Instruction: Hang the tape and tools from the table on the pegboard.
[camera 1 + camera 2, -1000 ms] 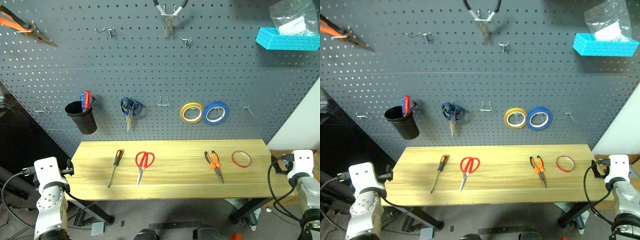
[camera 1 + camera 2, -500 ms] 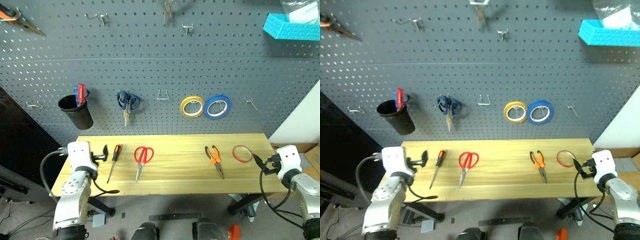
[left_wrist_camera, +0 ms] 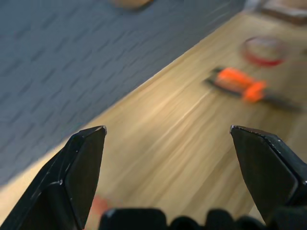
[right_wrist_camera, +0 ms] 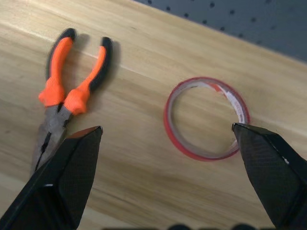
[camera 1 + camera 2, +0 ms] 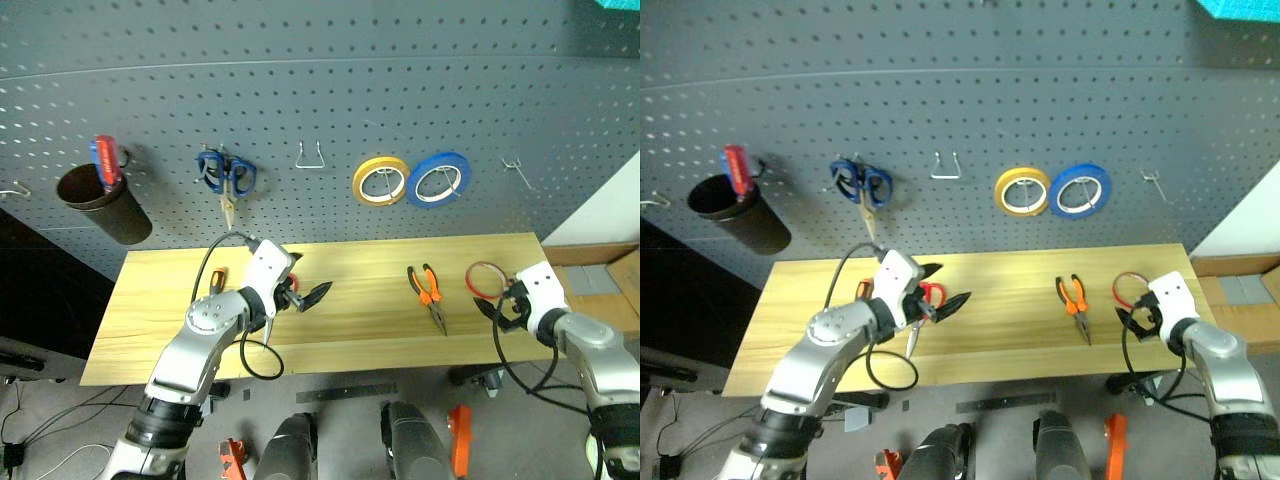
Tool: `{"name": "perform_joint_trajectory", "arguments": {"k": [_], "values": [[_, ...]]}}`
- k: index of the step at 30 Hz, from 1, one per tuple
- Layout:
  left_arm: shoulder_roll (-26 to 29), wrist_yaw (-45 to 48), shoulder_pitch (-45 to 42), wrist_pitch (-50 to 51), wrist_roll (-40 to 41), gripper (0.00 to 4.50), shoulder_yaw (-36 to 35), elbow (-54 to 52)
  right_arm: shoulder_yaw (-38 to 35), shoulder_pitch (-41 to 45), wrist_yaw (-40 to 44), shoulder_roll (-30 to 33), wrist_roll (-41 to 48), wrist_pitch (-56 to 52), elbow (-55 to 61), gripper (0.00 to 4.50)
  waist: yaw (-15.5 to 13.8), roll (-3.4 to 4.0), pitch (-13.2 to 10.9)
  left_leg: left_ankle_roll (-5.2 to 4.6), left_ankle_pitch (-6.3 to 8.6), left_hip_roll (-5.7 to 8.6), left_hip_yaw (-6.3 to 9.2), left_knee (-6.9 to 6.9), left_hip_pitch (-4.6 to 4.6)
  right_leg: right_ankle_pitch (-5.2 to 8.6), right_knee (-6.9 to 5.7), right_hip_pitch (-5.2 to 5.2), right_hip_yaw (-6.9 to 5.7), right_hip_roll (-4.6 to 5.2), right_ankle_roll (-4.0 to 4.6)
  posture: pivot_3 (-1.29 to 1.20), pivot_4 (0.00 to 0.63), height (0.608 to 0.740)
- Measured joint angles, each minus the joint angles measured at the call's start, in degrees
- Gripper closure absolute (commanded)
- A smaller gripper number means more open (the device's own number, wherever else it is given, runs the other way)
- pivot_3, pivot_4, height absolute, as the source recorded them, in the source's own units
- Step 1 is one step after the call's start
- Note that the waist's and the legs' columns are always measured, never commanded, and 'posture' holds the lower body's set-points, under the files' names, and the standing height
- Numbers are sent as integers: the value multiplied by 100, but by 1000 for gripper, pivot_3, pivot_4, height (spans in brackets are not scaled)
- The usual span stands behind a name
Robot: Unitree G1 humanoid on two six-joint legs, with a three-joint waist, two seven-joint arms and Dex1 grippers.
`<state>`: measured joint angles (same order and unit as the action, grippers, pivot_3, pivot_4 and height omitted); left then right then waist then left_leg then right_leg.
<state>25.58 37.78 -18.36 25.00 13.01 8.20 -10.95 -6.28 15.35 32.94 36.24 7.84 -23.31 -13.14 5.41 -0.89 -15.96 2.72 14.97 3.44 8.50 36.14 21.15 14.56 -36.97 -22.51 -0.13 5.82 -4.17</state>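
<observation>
Where pliers [image 4: 67, 103] flank tape [image 4: 206, 118], bare table [image 4: 139, 182].

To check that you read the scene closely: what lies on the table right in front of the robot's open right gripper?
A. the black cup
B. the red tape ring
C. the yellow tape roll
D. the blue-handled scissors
B: in the right wrist view the red tape ring lies flat on the table between the right gripper's open fingers.
</observation>
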Motion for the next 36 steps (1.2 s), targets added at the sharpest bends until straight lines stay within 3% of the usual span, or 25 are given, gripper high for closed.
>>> {"name": "perform_joint_trajectory", "arguments": {"k": [9,14,18,28,36], "values": [[364,935,-251,-55,-99,53,750,-171,743,1721,216,-119,-548,318,-2451,0,117,-35,-208,-22,14,-15,-85,76,121,-9,-20,-104,24,4,-8,-178,360,740],[382,1131,-253,-46,-130,53,792,-235,970,2430,340,-252,-853,608,-3722,0,108,-40,-227,-22,14,-1,-109,95,179,-42,-10,-156,50,15,-47,-168,359,740],[390,1235,-263,-82,-165,0,800,-296,981,2838,509,-303,-889,588,-4367,928,101,-42,-228,-43,24,-3,-119,102,174,-52,-12,-155,61,11,-50,-165,356,740],[386,1293,-270,-153,-203,0,832,-301,999,3090,671,-299,-1084,528,-4826,4463,99,-42,-228,-45,24,-6,-129,117,173,-65,-14,-154,74,5,-54,-175,351,740],[321,1398,-336,-173,-199,0,909,-293,1083,2664,429,-150,-1343,787,-4218,4463,80,-40,-229,-62,35,-3,-138,171,186,-83,-19,-154,88,1,-68,-213,342,740]]}}
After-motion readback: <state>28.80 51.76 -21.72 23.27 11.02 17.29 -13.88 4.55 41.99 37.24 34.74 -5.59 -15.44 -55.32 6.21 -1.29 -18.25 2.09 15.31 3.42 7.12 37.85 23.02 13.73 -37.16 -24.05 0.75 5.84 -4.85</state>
